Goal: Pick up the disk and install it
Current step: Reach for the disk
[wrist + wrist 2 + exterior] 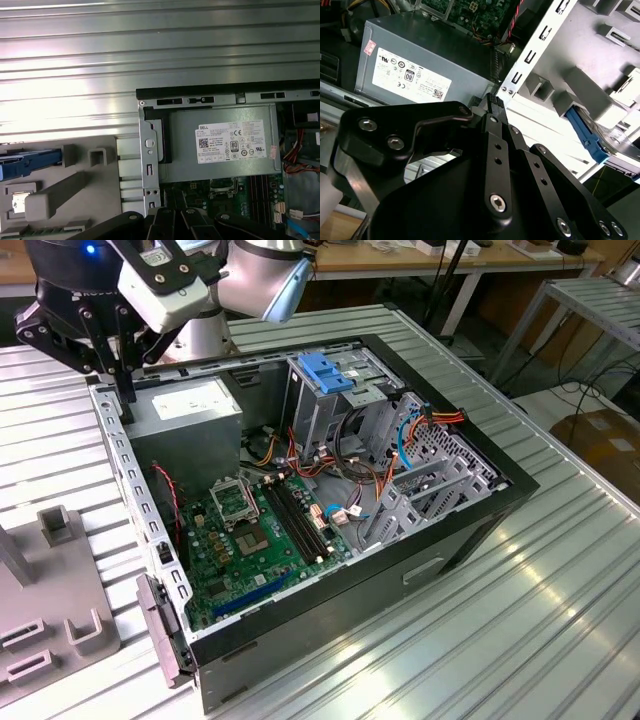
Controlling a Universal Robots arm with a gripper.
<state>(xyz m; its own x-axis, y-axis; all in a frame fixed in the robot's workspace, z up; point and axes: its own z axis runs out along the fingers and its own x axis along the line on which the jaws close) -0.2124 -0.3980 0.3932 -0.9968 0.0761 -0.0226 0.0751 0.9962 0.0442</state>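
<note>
The grey power supply box [220, 145] inside the open computer case [470, 502] carried a white sticker crowded with small print, round marks and a barcode square, plus a small pink tag at one corner. The disk [30, 164] lay outside the case in its blue carrier, resting on a grey plastic holder [55, 192] on the slatted metal table [560, 600]. In the second wrist view the disk [587, 136] sat well apart from the fingertips. The gripper [494, 102] hung over the case's rear edge, just beside the power supply. Its black fingers [492, 150] were pressed together at the ridged tip, with nothing clasped between them and touching nothing. In the exterior view the gripper [125, 390] stood upright above that same corner.
</note>
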